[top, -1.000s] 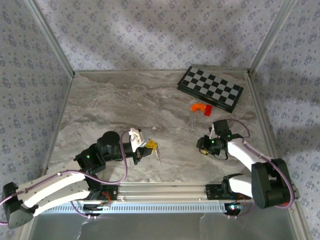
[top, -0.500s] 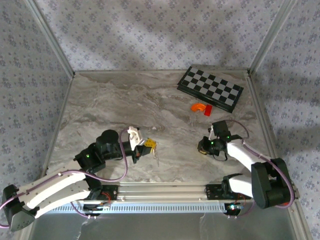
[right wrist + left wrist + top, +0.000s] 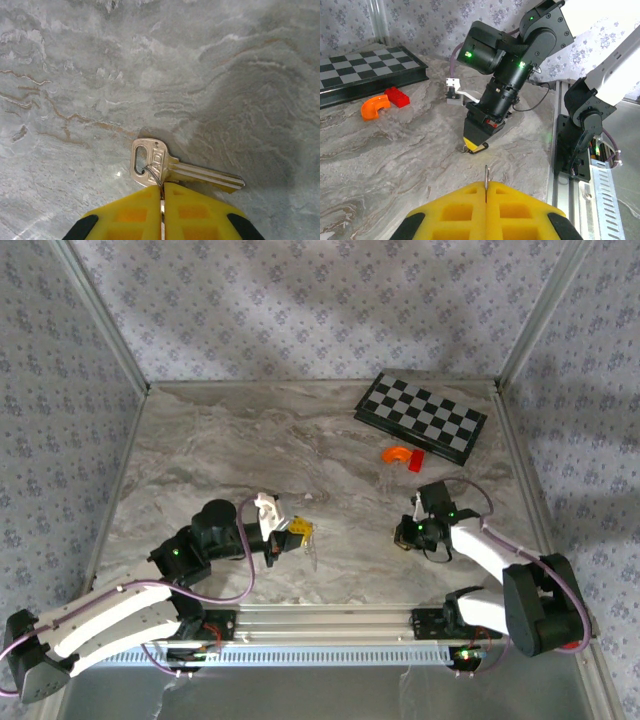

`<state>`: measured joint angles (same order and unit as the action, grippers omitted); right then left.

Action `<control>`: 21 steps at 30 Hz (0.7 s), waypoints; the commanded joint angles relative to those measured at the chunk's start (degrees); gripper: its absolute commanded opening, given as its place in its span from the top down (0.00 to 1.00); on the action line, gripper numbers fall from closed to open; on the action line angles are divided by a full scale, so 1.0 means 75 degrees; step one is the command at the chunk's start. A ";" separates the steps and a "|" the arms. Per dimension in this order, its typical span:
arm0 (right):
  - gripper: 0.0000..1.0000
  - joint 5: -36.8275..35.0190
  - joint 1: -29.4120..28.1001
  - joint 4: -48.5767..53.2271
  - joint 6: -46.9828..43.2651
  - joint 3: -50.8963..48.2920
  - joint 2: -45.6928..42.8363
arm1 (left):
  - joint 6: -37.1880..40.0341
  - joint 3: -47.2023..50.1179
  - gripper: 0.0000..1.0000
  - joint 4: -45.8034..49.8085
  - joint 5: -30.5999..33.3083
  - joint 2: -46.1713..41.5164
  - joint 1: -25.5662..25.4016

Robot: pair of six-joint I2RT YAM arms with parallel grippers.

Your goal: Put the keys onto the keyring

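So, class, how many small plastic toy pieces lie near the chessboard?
2: an orange curved piece and a red brick, side by side just in front of the chessboard. None seem hidden.

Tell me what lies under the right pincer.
A metal key lies flat on the marble table, a thin wire ring through its hole. The ring's rest is hidden between the right pincer's shut pads.

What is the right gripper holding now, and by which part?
The right gripper pinches a thin wire ring threaded through the hole of the key, which lies on the table.
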<state>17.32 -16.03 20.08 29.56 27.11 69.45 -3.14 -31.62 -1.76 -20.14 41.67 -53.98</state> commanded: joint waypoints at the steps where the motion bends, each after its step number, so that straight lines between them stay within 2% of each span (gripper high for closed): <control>1: 0.94 -0.0257 -0.0117 0.0290 -0.0201 0.0233 0.0107 | -0.0103 0.0032 1.00 -0.0334 -0.0102 -0.0143 0.0073; 7: 1.00 -0.0460 -0.0558 0.0343 -0.0282 0.0315 0.0058 | -0.0203 0.0085 1.00 -0.0392 -0.0109 -0.0203 0.0083; 14: 1.00 -0.1075 -0.1945 0.0189 -0.0352 0.0617 0.0096 | -0.0318 0.0099 1.00 -0.0375 -0.0003 -0.0317 0.0083; 21: 1.00 -0.0938 -0.2672 -0.0077 -0.0310 0.0732 0.0533 | -0.0524 0.0050 1.00 -0.0032 0.0784 -0.0453 0.0159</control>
<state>11.11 -35.14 19.38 27.59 31.42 72.29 -5.67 -30.79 -1.32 -17.30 39.70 -53.45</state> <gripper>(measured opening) 0.062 0.055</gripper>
